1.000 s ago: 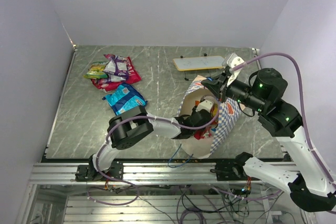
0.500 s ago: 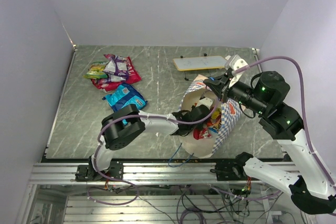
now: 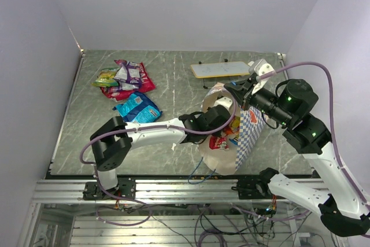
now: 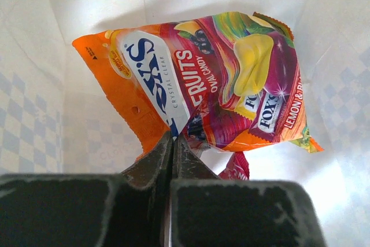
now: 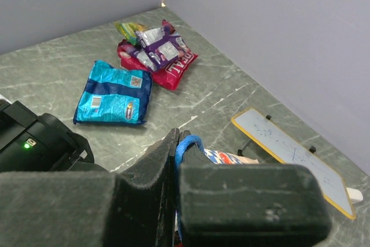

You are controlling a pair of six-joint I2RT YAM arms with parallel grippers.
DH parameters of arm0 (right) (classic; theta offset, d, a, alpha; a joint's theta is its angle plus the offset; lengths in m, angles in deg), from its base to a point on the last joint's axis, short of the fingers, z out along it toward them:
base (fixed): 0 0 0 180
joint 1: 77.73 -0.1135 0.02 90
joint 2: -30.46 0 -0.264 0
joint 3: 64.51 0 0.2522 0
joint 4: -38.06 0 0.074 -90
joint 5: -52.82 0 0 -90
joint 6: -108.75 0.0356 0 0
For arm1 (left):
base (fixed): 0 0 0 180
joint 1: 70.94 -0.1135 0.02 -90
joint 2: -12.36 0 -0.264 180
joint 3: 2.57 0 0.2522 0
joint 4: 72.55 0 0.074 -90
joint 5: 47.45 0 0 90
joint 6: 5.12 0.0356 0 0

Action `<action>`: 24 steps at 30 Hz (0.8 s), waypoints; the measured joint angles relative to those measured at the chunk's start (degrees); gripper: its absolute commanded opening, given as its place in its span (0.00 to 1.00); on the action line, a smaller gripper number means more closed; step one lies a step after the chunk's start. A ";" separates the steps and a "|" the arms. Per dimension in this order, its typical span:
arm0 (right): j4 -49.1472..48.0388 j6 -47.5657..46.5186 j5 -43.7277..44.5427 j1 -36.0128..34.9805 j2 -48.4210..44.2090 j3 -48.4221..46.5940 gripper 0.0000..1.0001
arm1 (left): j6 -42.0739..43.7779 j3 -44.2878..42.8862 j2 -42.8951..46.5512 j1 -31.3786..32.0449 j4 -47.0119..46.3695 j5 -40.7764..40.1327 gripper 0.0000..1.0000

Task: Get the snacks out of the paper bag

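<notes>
Upper left of the top view: several snacks point(image 3: 124, 79) lie out on the tabletop point(image 3: 173, 85). Centre: the left gripper point(image 4: 173, 138), inside the paper bag point(image 3: 250, 131), is clamped on an orange packet point(image 4: 202, 79). Right: the right gripper point(image 5: 175, 138) pinches the blue cord handle point(image 5: 189, 143). Judged step: extraction. Next, the packet needs lifting clear of the bag's mouth.

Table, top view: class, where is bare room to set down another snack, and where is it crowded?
Free: the table between the snack pile and the cream board; also its left edge, beside the blue packet. Crowded: around the paper bag, where left arm and right arm meet.
</notes>
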 measured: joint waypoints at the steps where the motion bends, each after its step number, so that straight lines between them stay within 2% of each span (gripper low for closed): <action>1: -0.28 0.20 0.09 0.00 -0.07 0.07 0.00 | -0.13 -0.42 0.00 -0.11 0.26 0.00 0.07; 7: -1.09 1.81 0.98 0.00 -0.20 0.42 0.00 | -0.46 -1.38 -0.04 -0.61 -0.15 -0.02 0.07; 11: -0.83 2.47 1.11 0.00 -0.20 0.42 0.00 | -0.83 1.18 -0.76 -0.63 -6.84 0.66 0.09; 16: 0.31 2.78 1.53 0.00 -0.37 0.44 0.00 | -3.54 1.73 -7.02 -0.61 -10.14 1.09 0.15; 19: 0.61 2.80 1.53 0.00 -0.74 0.44 0.00 | -4.85 3.21 -10.32 -0.61 -10.38 1.53 0.29; 24: 1.49 2.80 1.49 0.00 -1.81 0.44 0.00 | -7.23 3.50 -11.26 -1.05 -11.17 2.10 0.60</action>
